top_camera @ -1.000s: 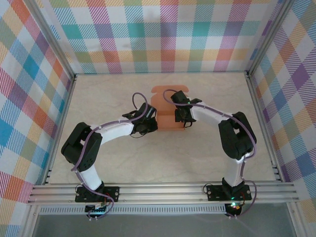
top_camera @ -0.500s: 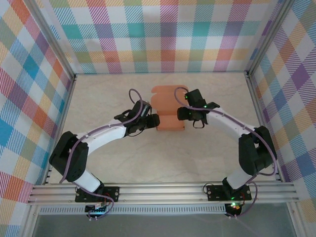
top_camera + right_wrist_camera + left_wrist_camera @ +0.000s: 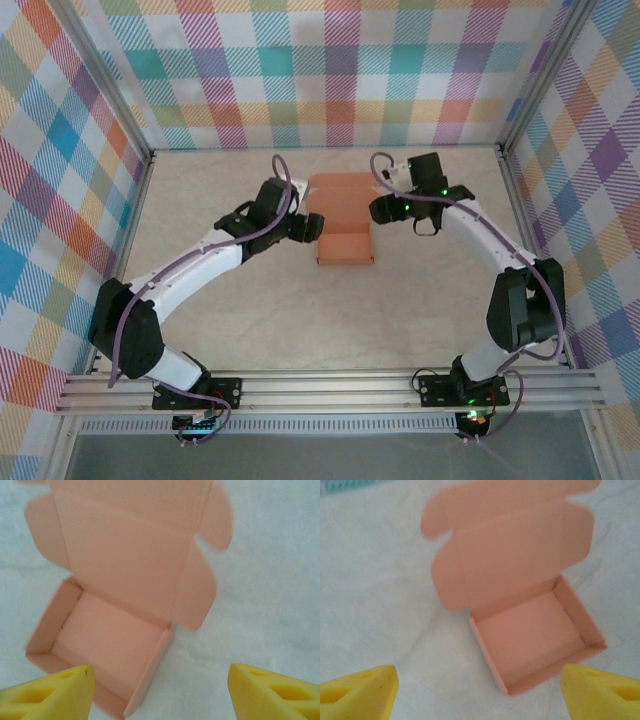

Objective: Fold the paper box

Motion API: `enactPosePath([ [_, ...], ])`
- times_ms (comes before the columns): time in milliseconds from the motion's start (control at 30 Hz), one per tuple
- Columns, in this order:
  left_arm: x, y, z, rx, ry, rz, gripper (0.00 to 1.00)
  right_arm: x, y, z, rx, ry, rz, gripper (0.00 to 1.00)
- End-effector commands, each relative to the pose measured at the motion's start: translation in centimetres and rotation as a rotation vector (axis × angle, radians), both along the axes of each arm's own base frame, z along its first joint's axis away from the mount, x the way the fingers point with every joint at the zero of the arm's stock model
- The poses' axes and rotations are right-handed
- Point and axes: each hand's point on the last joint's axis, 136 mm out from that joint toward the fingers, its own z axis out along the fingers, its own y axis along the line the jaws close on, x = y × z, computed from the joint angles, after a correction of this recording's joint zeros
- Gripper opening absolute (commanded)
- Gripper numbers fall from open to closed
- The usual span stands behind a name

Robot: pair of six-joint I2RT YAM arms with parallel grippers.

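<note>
**Top view.** The paper box point(image 3: 345, 245) sat on the counter point(image 3: 300, 320), between the left hand point(image 3: 312, 227) and the right hand point(image 3: 378, 208). Each hand was just beside it. Contact could not be judged.

**Left wrist view.** The box's base point(image 3: 535, 640) stood formed, its walls upright. The lid point(image 3: 510, 555), with rounded side flaps, leaned back open. The left hand point(image 3: 480, 692) was spread wide and held nothing.

**Right wrist view.** The base point(image 3: 107, 652) was hollow and the lid point(image 3: 125, 555) was raised behind it. The right hand point(image 3: 162, 692) was likewise wide open and empty.

**Progress, as judged.** The base appeared finished. The lid was not yet lowered, nor its flaps tucked in.
</note>
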Motion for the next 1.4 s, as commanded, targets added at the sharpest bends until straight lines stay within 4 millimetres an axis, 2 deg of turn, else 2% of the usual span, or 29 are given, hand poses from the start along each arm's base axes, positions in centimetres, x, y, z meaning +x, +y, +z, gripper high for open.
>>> enactPosePath([
  [0,1.2,0.7,1.8,0.075,-0.011,-0.111,0.85,0.1,1.1,0.1,0.02,0.056,0.165,0.7],
  [133,2.7,1.0,3.4,0.019,-0.003,-0.171,0.92,1.8,1.2,0.4,-0.025,0.102,0.229,0.7],
  [300,4.3,1.7,3.5,0.017,0.011,-0.231,0.96,4.4,0.3,0.4,-0.028,0.126,0.25,0.7],
  [467,5.9,1.5,2.6,-0.028,0.069,-0.307,0.95,6.4,0.4,0.2,0.031,0.165,0.27,0.69],
  [633,7.6,0.8,0.7,-0.017,0.18,-0.344,0.93,7.4,0.9,-1.4,0.05,0.227,0.274,0.64],
  [867,8.9,-0.3,-1.8,-0.079,0.257,-0.4,0.9,6.8,2.2,-2.0,0.139,0.311,0.294,0.46],
  [1033,9.9,-0.4,-3.3,-0.089,0.299,-0.392,0.87,6.2,2.5,-2.8,0.157,0.349,0.294,0.38],
  [1167,10.5,-0.3,-3.6,-0.096,0.305,-0.387,0.82,6.0,2.9,-2.7,0.154,0.345,0.314,0.34],
  [1267,10.8,-0.3,-3.8,-0.098,0.311,-0.386,0.76,5.9,2.7,-3.5,0.108,0.351,0.319,0.28],
  [1367,11.0,-0.2,-4.1,-0.098,0.322,-0.387,0.7,5.9,2.4,-4.0,0.073,0.361,0.319,0.26],
])
